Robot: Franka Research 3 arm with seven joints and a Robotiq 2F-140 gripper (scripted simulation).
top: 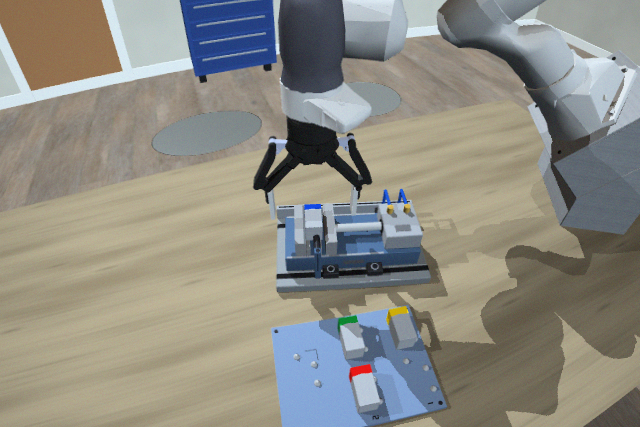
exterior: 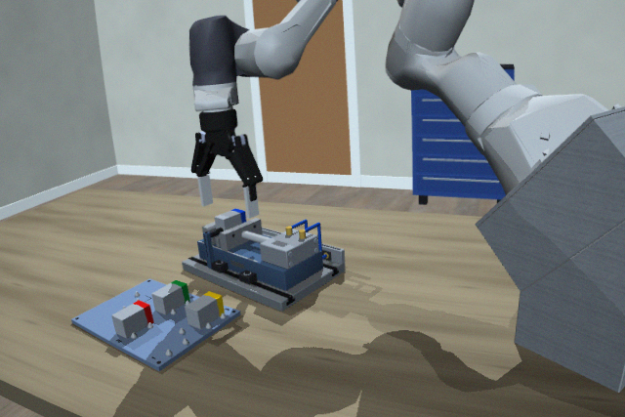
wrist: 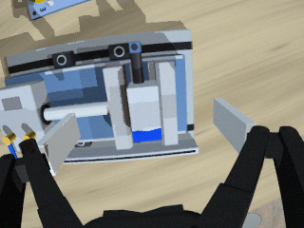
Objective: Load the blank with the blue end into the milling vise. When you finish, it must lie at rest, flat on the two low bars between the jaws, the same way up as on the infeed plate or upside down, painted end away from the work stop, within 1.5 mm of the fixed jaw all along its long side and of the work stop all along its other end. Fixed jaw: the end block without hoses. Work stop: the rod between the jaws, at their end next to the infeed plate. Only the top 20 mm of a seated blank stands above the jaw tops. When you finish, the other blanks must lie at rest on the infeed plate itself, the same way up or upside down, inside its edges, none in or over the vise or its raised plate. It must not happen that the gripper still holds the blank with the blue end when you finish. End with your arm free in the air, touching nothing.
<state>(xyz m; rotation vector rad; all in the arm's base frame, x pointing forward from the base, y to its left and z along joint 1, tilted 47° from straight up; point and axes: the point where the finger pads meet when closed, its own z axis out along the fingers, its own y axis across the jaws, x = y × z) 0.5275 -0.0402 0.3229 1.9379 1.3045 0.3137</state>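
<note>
The blank with the blue end (top: pixel 312 226) (exterior: pixel 228 221) (wrist: pixel 143 106) lies between the jaws, its blue end away from the work stop (top: pixel 316 251) (wrist: pixel 137 68). In the wrist view its long side runs close along the fixed jaw (top: pixel 299 236) (wrist: pixel 169 104), and its grey end appears to meet the rod. A narrow dark gap shows on the moving jaw's (wrist: pixel 118 106) side. Exact gaps and the low bars cannot be seen. My gripper (top: pixel 313 215) (exterior: pixel 229 209) (wrist: pixel 144 118) is wide open and empty above the vise, fingers on either side of the blank.
Green-ended (top: pixel 352 340) (exterior: pixel 169 299), yellow-ended (top: pixel 403 330) (exterior: pixel 203 312) and red-ended (top: pixel 366 392) (exterior: pixel 131 321) blanks lie on the infeed plate (top: pixel 292 401) (exterior: pixel 101 309), among small pegs. Blue hoses (top: pixel 402 196) (exterior: pixel 319 238) rise from the vise's other end block (top: pixel 403 238).
</note>
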